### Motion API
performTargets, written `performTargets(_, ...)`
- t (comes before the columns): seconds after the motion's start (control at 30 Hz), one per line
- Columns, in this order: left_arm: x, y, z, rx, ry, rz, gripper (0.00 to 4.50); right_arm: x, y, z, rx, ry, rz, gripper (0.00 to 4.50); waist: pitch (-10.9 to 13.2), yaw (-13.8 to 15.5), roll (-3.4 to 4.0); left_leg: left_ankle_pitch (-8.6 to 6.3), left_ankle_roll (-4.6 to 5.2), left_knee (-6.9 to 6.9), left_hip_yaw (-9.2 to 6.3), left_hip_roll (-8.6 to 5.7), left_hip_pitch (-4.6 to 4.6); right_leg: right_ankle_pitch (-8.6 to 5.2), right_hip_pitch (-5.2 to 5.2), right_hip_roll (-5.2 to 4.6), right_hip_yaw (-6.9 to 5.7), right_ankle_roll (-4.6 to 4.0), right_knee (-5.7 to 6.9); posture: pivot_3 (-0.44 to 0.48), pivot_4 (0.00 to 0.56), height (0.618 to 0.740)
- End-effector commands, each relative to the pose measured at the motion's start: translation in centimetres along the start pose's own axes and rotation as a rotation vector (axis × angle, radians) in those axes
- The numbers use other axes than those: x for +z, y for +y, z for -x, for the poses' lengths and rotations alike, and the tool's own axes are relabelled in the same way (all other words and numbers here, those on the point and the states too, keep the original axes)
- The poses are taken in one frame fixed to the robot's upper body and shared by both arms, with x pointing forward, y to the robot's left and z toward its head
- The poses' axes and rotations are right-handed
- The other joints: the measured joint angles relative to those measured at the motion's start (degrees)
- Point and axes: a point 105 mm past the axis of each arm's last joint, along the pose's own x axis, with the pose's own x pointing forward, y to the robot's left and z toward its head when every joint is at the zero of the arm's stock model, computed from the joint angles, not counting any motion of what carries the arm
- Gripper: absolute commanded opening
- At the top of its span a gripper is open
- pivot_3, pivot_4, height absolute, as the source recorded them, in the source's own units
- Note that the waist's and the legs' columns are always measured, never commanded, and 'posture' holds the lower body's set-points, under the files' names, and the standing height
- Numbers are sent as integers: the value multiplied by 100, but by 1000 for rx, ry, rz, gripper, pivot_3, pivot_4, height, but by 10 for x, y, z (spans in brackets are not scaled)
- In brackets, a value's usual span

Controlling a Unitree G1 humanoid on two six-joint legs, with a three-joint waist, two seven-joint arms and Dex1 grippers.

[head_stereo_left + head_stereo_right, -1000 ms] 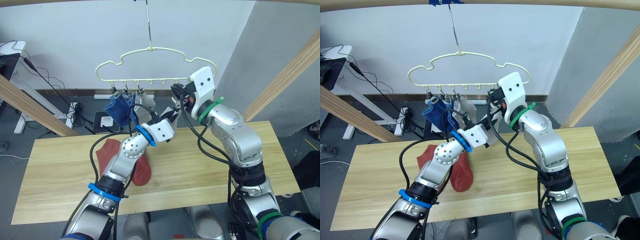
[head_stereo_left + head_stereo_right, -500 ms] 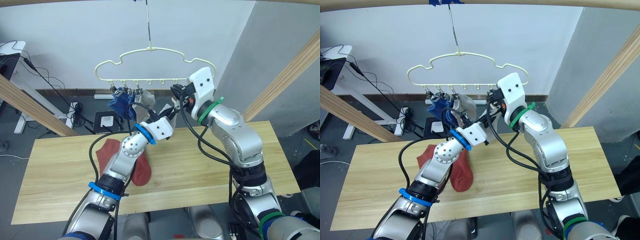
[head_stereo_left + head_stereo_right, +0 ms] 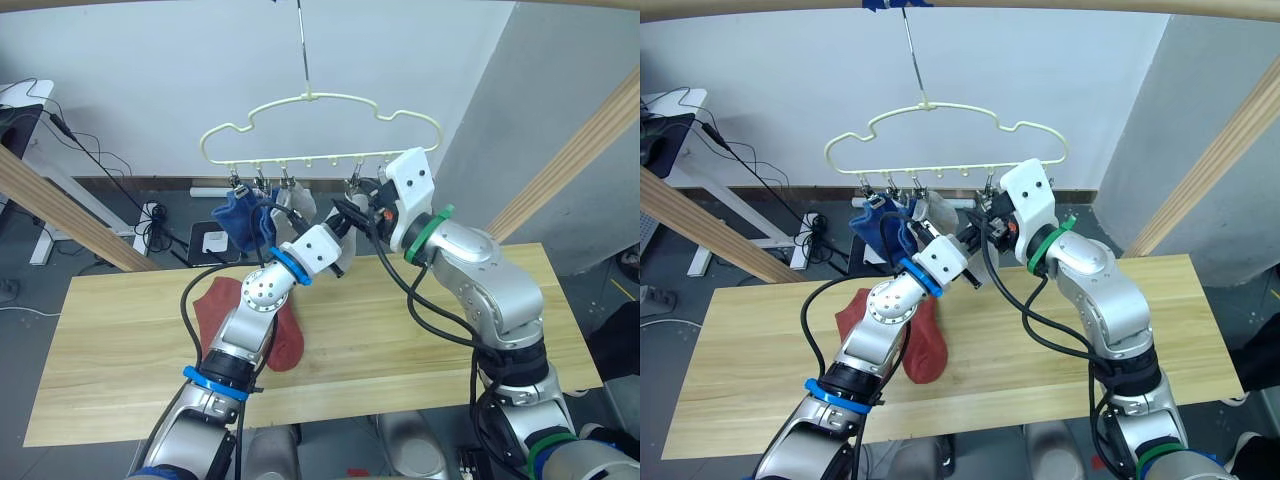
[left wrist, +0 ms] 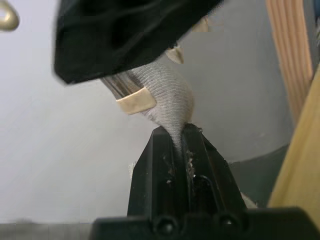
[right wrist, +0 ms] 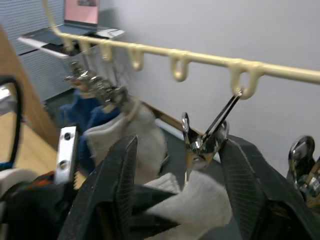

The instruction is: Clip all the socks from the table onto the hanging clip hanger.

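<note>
Under the clip hanger (image 3: 320,130), left tool (image 4: 179,142) pinches a grey sock (image 4: 167,97); right tool (image 5: 182,175) spread wide.

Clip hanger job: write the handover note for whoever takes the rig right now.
Left gripper: shut on a light grey sock, held up just below the clip hanger.
Right gripper: jaws open around a metal clip on the hanger's rail, letting it go after pressing it.
Done: two blue socks and one other grey sock hang from clips on the robot's left.
Left: let go of the held grey sock, then clip the two rust-red socks lying on the table.
</note>
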Motion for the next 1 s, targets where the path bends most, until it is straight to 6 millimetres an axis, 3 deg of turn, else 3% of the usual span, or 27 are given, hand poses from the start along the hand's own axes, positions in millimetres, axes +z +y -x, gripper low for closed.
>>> performTargets(0.03,11,-2,3,-33,-29,63,1035,15,14,11,72,-51,47,2649,0,-1,0,0,0,0,0,0,1,0,0,0,1,0,2,-224,289,740)
performTargets(0.3,20,-4,21,-135,-28,125,3282,19,19,36,100,-62,100,2649,0,-3,0,1,1,3,-2,0,3,0,2,3,0,0,4,-229,287,740)
performTargets(0.47,36,8,35,-173,-65,173,3282,15,4,43,-46,-67,113,2649,0,1,0,1,1,4,-1,1,3,-1,4,2,1,1,3,-235,287,740)
performTargets(0.67,50,22,43,-199,-87,194,3282,7,-10,37,-196,-74,73,2649,0,0,0,1,1,10,-1,1,4,-1,5,3,1,1,7,-222,285,740)
performTargets(1.0,54,32,39,-177,-87,162,3282,-1,-30,20,-361,-62,46,2649,0,12,0,1,1,9,-1,1,2,0,4,3,1,0,3,-207,285,740)
